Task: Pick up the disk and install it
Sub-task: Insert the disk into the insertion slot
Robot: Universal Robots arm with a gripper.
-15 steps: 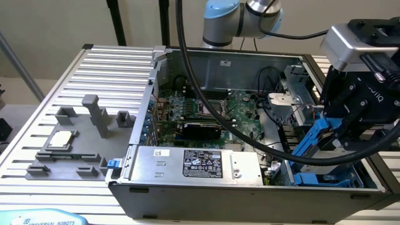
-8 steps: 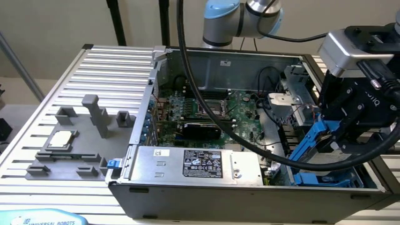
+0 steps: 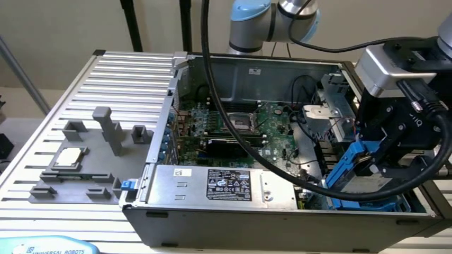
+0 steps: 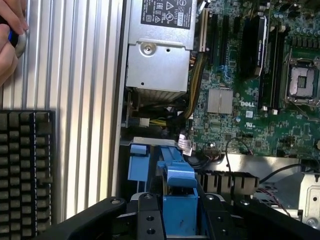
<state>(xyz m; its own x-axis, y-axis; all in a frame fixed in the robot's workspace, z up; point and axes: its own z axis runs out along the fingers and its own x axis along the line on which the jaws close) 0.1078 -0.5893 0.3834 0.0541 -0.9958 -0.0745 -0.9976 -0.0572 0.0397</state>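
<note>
Tool (image 4: pixel 181 220) w/ disk (image 3: pixel 367 184) in PC case (image 3: pixel 211 225).
We see tool clamped on disk's blue carrier rails, low in case corner at exterior view's right, near PSU (image 3: pixel 226 185).

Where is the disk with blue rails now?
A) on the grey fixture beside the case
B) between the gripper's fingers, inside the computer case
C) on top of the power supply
B: the gripper holds the disk inside the computer case.

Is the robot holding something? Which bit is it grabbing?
Yes: the gripper seems to hold the disk by its blue carrier rail, pinched between the fingers, inside the computer case.
</note>
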